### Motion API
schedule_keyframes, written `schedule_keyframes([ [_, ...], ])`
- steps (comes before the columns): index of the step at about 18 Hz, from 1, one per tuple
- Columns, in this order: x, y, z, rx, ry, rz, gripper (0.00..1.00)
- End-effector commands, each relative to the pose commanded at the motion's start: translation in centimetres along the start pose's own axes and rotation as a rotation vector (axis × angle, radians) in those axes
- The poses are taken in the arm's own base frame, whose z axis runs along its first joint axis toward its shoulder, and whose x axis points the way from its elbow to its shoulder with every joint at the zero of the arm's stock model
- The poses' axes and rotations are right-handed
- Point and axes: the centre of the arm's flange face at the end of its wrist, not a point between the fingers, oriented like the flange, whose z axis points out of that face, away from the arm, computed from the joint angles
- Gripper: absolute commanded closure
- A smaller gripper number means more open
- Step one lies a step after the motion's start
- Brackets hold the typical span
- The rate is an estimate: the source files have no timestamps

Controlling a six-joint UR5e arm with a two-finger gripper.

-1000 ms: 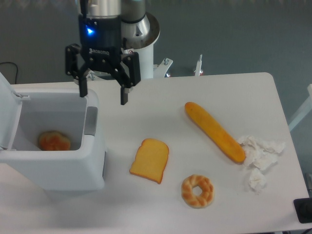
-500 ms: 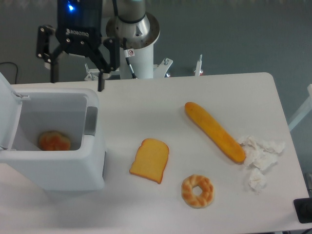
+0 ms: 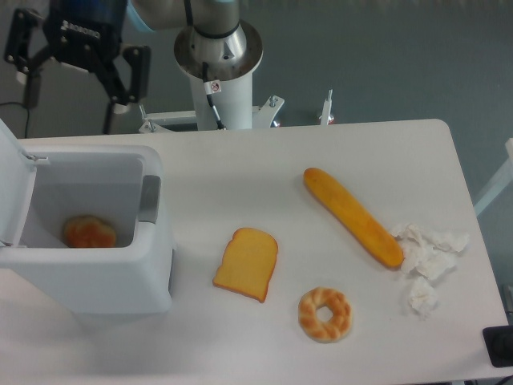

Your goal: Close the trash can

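Observation:
The large white trash can [image 3: 96,281] stands at the table's left, open. Its lid [image 3: 14,188] is swung up on the left side. A grey latch tab [image 3: 149,199] sits on its right wall. An orange pastry [image 3: 88,233] lies inside it. My gripper [image 3: 68,100] is open and empty, high above and behind the can's back edge, fingers pointing down.
A toast slice [image 3: 247,263], a braided donut [image 3: 325,314], a long baguette [image 3: 353,216] and crumpled white tissue [image 3: 429,261] lie on the white table [image 3: 264,168]. The arm's base column [image 3: 218,64] stands behind the table.
My gripper has moved left and up, from over the can's right rear corner to above and behind its back edge. It stays open. The can and the food have not moved.

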Motion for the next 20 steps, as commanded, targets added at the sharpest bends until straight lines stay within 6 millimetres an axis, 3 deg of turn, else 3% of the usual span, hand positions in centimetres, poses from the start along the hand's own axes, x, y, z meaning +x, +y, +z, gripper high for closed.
schedule_keyframes([
  [10, 4.1, -0.6, -0.5, 0.069, 0.299, -0.004, 0.0],
  [14, 6.2, -0.4, 0.4, 0.067, 0.422, 0.003, 0.0],
  [20, 7.7, -0.3, 2.9, 0.049, 0.567, -0.003, 0.0],
])
